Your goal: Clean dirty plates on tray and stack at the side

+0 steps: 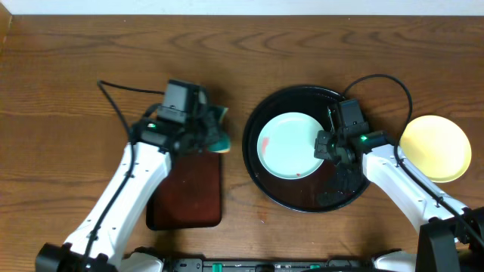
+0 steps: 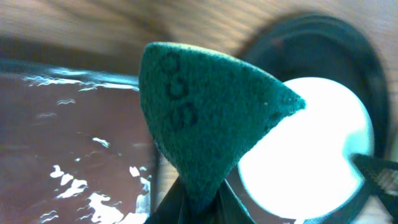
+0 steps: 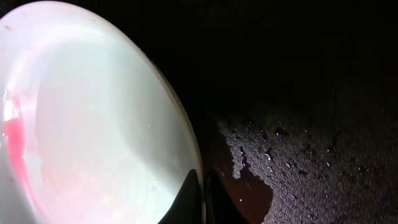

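Note:
A pale blue-white plate (image 1: pixel 287 145) with a red sauce smear near its left edge lies in the black tray (image 1: pixel 261 177). My right gripper (image 1: pixel 325 146) is shut on the plate's right rim; the right wrist view shows my fingers (image 3: pixel 200 196) pinching the rim of the plate (image 3: pixel 93 124), red smear at left. A pale yellow plate (image 1: pixel 434 148) lies on the table to the right of the tray. My left gripper (image 1: pixel 206 137) is shut on a green sponge (image 2: pixel 205 118) above the top of the red-brown tray. The third plate is out of view.
A small rectangular dark red-brown tray (image 1: pixel 186 189) lies left of the black tray, under my left arm. Water drops and a reddish puddle (image 3: pixel 249 186) lie on the black tray's floor. Cables trail from both arms.

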Controlling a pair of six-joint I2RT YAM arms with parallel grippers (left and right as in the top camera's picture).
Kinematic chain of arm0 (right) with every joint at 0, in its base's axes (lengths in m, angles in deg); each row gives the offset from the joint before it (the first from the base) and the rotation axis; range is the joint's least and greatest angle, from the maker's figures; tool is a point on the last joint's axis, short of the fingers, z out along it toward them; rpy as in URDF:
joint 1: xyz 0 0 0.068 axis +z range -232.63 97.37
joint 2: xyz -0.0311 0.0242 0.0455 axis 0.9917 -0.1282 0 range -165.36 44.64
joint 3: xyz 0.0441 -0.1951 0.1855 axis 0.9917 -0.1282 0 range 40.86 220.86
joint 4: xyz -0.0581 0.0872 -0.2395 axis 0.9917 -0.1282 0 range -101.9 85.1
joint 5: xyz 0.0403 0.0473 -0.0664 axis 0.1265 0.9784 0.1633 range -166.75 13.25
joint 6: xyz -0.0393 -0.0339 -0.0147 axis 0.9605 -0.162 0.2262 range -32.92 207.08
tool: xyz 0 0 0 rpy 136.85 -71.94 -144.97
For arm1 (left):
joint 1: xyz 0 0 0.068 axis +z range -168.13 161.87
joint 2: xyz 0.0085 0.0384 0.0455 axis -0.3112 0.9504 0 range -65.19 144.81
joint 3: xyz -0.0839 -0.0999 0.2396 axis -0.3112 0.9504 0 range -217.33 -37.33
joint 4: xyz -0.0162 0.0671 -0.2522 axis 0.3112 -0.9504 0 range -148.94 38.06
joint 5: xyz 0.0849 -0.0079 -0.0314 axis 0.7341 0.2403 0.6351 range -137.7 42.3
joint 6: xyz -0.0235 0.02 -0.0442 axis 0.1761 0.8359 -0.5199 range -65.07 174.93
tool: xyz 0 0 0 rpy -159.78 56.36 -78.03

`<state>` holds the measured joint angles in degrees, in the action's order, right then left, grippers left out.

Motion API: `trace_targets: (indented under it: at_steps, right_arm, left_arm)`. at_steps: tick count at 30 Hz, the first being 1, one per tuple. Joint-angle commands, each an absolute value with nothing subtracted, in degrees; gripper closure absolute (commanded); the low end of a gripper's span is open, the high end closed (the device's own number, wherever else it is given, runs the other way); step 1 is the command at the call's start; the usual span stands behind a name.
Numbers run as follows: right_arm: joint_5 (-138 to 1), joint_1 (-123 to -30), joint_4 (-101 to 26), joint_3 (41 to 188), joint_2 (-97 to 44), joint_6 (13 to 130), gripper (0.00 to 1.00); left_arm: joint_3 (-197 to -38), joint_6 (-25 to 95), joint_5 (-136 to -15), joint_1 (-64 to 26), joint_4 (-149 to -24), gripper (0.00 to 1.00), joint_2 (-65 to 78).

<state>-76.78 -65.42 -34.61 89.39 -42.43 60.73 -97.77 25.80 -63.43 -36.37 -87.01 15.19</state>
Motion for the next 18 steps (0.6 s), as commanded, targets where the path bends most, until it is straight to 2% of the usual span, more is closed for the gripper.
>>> trace_targets:
  at_steps: [1,11,15,18]
  right_arm:
    - [-78.05,-64.24,-35.05,89.46,-43.02,61.41,0.99]
    - [-79.95,-61.94,-35.55,89.22,-43.02,61.41,0.99]
    - [-79.95,-61.94,-35.57,89.20,-43.02,61.41,0.99]
    - [-79.95,-61.94,-35.60,89.18,-43.02,61.26,0.99]
  left_arm:
    - [-97.45,21.00,-66.55,-40.89,-83.14,0.92,18.01]
    - [-97.45,14.77,-66.51,-54.84,-63.32,0.92,32.77]
    - [-97.45,8.95,-67.67,-57.22,-62.29,0.92,38.97]
    - [-97.45,7.36,-73.59,-58.71,-61.07,0.92,42.10]
